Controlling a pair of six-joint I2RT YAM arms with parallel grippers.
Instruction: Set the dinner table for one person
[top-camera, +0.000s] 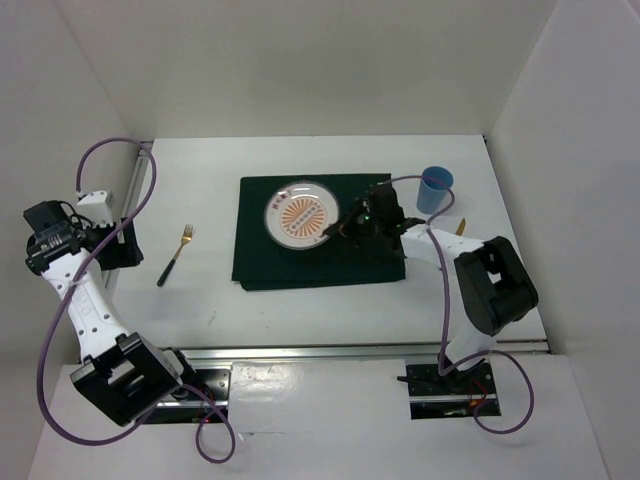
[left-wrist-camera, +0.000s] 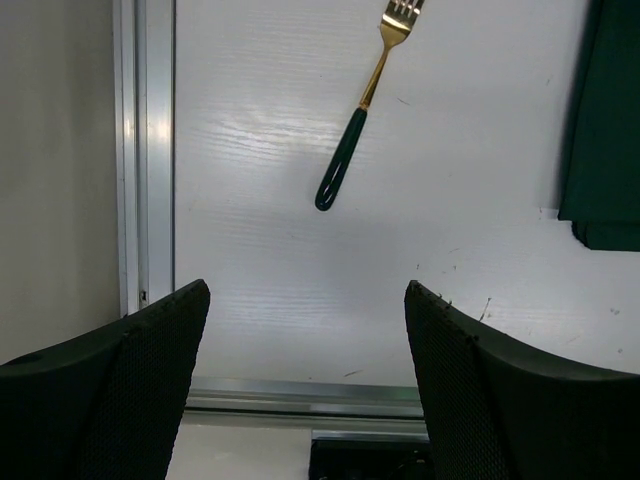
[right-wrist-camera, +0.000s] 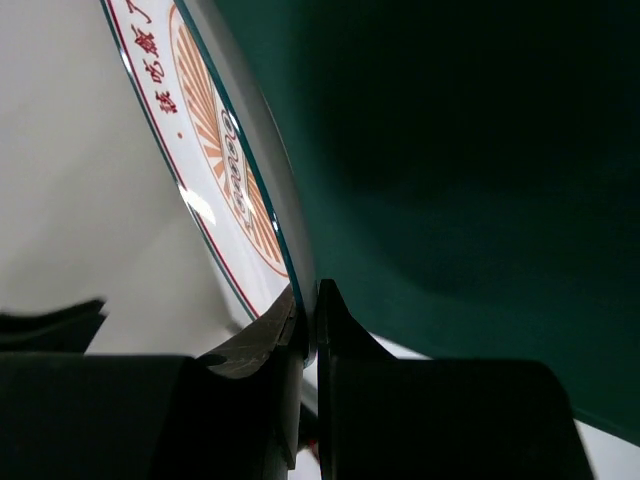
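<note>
Fork (top-camera: 175, 255) alone left of cloth (top-camera: 300, 272); blue cup (top-camera: 435, 190) stands right.

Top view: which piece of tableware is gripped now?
The plate, over the green cloth: the right fingers pinch its right rim. The fork, left of the cloth, and the blue cup, at its right, are untouched.

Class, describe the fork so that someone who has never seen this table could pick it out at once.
Start with the white table and the dark green cloth at its middle. The fork lies alone on bare tabletop left of the cloth. It is slim, with gold tines and a dark green handle, unlike the round plate and blue cup.
</note>
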